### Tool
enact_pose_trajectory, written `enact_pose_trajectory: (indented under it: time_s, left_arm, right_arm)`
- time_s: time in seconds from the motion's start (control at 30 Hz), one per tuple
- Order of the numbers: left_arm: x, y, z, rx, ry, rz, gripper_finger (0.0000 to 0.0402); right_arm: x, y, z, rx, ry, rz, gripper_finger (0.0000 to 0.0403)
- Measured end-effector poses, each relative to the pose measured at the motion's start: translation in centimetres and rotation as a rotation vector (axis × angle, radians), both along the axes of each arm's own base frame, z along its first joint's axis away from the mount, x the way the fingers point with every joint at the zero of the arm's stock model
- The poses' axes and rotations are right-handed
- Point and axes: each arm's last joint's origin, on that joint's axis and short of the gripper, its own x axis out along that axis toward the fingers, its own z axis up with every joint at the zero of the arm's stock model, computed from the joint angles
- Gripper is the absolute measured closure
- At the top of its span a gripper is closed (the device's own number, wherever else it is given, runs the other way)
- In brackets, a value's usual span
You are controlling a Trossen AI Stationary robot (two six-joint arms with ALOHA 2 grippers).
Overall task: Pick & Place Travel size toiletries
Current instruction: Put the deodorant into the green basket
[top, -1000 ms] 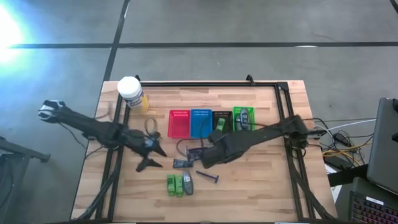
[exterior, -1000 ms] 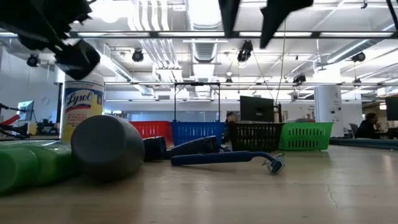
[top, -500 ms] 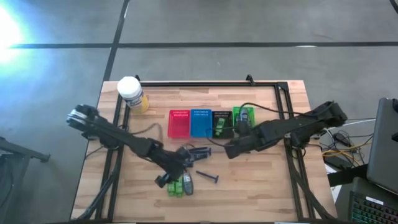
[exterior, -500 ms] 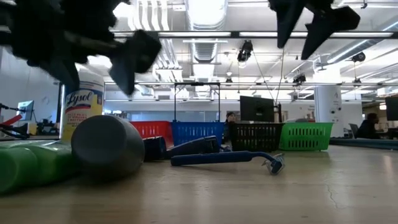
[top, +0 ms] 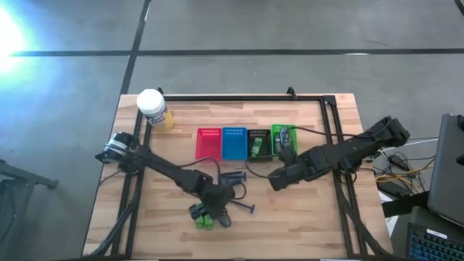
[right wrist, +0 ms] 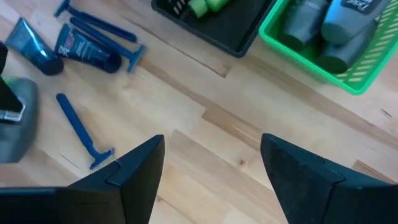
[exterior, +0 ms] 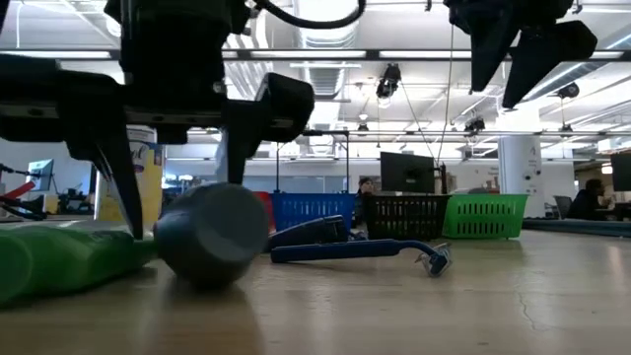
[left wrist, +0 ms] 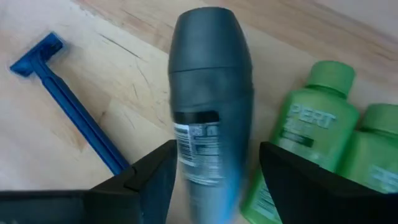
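The left gripper's (left wrist: pixel 211 180) jaws stand apart, straddling a smooth dark grey roll-on bottle (left wrist: pixel 208 118) with a rounded cap; whether the fingers press its sides cannot be told. The right gripper's (right wrist: pixel 211 168) jaws are spread wide with nothing between them, above bare wood.

In the high view, the left gripper (top: pixel 217 206) sits at lower centre of the frame, over a cluster of bright green bottles (top: pixel 203 215). The right gripper (top: pixel 278 179) hangs right of centre, just below the row of small baskets.

The table (top: pixel 304 225) is pale butcher-block wood with visible grain. In the left wrist view, glossy green plastic bottles (left wrist: pixel 311 130) lie just beside the grey bottle, on the right of the frame, and a thin blue razor (left wrist: pixel 68 106) lies at the left.

The right wrist view shows a green mesh basket (right wrist: pixel 298 56) at upper right holding grey bottles (right wrist: pixel 311 18), a black basket (right wrist: pixel 230 28) at top centre, dark blue tubes (right wrist: pixel 81 46) and slim razors at upper left.

A white-lidded yellow jar (top: pixel 152 107) stands in the upper left of the high view.
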Motion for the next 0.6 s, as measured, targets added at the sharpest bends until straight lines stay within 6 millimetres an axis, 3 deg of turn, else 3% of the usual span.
enact_pose_trajectory:
  time_s: [0.27, 0.37, 0.6]
  left_arm:
    - [0.7, 0.1, -1.9, -0.011, 0.061, 0.06, 0.017]
    - [0.7, 0.1, -2.1, -0.052, 0.103, 0.136, 0.017]
    - [0.7, -0.1, -2.1, -0.071, 0.11, 0.132, 0.02]
  right_arm:
    - [0.0, 0.0, -0.1, 0.0, 0.003, 0.004, 0.0107]
    - [0.0, 0.0, -0.1, 0.0, 0.002, 0.004, 0.0095]
    - [0.4, 0.2, 0.0, 0.015, -0.035, 0.0, 0.0074]
